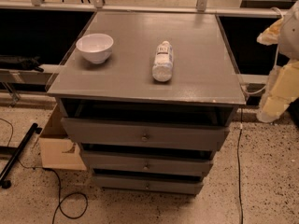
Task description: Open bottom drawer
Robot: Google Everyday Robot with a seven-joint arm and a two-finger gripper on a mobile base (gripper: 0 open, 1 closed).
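Bottom drawer [121,183] runs left-to-right, knob [147,186] facing the camera — hand [270,107] hangs right of the cabinet [205,69], fully open.

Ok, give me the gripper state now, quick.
Gripper: at the right edge beside the cabinet, clear of the bottom drawer; fully open.

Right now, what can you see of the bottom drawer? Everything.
The bottom drawer is the lowest of three in the grey cabinet: a slim, flat front, grey painted, wood by the look, with one small round metal knob at its centre. It sits level just above the speckled floor, a dark gap separating it from the middle drawer. Nothing touches it; the gripper hangs off the cabinet's right side, far from the knob.
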